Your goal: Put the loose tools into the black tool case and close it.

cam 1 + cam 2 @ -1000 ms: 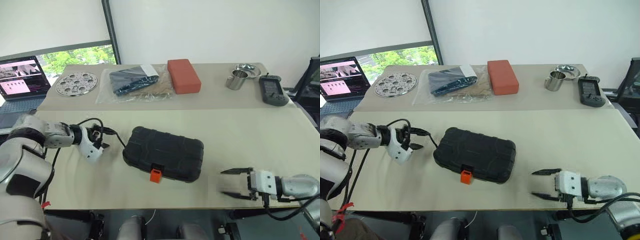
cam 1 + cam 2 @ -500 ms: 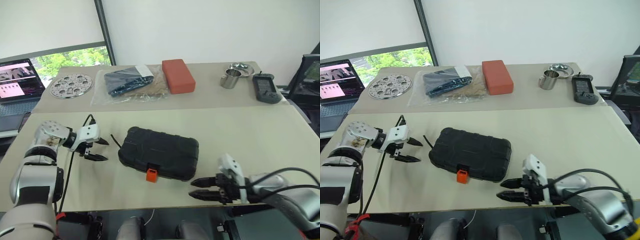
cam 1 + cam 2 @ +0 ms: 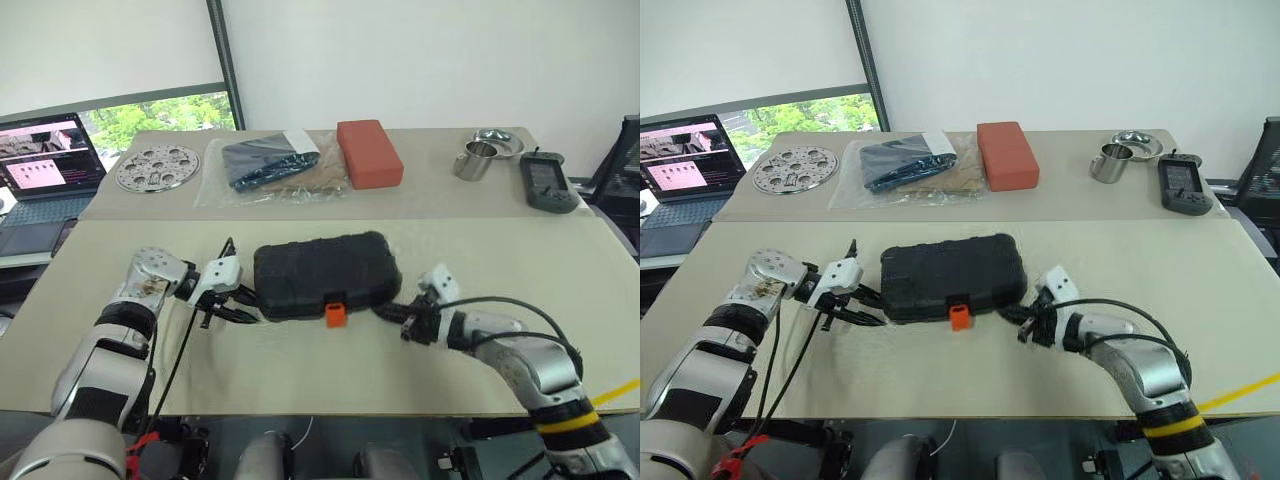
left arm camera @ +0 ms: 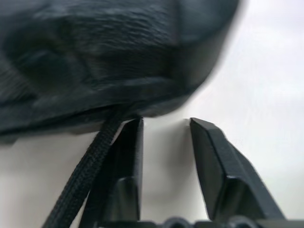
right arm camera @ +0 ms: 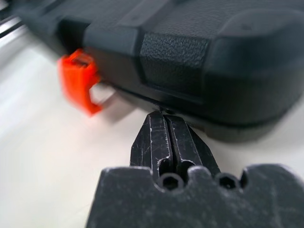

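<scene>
On the near table, the case (image 3: 325, 276) lies closed between my 2 grippers. My right gripper (image 5: 165, 118) has swung in, fingers pressed together at its edge; my left gripper (image 4: 166, 124), fingers narrowly apart, has closed in too.

Black tool case (image 3: 325, 277) blocks table (image 3: 520, 250) centre (tools flank both ends); open tabletop on its right.

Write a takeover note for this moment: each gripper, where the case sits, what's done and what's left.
Left gripper: open, fingertips at the left end of the black tool case.
Right gripper: shut, tips pressed at the seam on the case's front right edge.
Case: lies closed on the near table, orange latch facing the robot.
Done: case looks shut, no loose tools seen on the tables.
Left: I can't tell if the latch is fastened; check it.
</scene>
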Controlling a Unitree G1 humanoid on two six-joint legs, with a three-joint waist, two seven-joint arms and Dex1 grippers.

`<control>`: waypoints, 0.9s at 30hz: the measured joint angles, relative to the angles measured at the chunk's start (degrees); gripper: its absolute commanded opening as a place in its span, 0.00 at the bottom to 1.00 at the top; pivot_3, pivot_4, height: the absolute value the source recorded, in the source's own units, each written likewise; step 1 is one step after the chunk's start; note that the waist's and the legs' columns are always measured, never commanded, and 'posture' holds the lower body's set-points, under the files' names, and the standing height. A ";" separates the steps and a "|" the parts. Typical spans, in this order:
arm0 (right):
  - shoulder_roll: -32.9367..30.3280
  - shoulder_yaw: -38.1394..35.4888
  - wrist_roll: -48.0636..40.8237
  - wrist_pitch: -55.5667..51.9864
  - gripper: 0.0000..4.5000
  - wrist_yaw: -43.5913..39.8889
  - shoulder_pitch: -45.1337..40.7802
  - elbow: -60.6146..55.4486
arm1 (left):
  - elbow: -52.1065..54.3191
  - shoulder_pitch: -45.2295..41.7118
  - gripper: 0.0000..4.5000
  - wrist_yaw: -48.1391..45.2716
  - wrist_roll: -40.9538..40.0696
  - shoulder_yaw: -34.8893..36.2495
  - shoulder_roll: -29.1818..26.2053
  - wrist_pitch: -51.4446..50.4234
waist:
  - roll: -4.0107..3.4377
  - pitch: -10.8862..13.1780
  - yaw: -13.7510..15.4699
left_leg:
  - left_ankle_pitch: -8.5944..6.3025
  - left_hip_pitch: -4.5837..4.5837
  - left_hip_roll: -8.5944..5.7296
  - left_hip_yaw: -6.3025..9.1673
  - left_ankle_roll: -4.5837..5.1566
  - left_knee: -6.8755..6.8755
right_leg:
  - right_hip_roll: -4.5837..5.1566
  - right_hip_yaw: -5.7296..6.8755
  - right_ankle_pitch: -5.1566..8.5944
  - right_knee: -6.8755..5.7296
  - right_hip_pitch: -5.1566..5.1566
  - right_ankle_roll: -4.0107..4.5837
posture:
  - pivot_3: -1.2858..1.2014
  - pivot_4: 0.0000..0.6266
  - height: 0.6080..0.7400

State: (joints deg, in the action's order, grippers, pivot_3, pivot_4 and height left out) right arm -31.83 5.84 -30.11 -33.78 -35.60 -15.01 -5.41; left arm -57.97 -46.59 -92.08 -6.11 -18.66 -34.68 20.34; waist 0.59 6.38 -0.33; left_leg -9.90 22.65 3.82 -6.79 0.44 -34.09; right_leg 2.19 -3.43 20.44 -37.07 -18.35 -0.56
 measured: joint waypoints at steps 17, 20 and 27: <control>-2.93 -2.35 2.07 -5.56 0.61 0.68 7.28 -17.13 | 40.67 1.35 0.39 -0.21 -33.34 -4.63 -12.58 -37.06 | -0.03 -0.01 -0.57 | 0.04 0.59 0.19 0.34 -0.06 0.09 | -0.61 -0.56 0.00 0.05 -0.41 -0.01 | 0.52 0.24 1.00; -1.96 0.37 4.08 -8.08 0.61 3.65 7.29 -19.38 | 42.10 -2.44 0.39 0.67 -35.29 -1.62 -9.07 -39.40 | -0.02 -0.01 -0.47 | 0.13 0.49 0.13 0.38 -0.17 0.01 | -0.71 -0.58 0.01 0.05 -0.33 -0.01 | 0.52 0.24 1.00; 2.56 1.33 6.07 -10.86 0.61 8.71 4.67 -19.57 | 32.04 -3.02 0.39 7.93 -17.38 -1.27 0.42 -23.72 | -0.03 -0.01 -0.70 | 0.16 0.56 0.12 0.35 -0.17 0.01 | -0.78 -0.76 0.00 0.06 -0.43 0.00 | 0.52 0.24 1.00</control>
State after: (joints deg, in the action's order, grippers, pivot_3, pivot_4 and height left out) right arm -29.27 7.16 -24.04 -44.63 -26.89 -10.34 -24.98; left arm -25.93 -49.61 -84.15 -23.49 -19.93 -34.27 -3.38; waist 0.56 6.37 -1.03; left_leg -9.73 23.21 3.94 -6.45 0.26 -34.08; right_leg 1.41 -4.19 20.44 -37.01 -18.78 -0.56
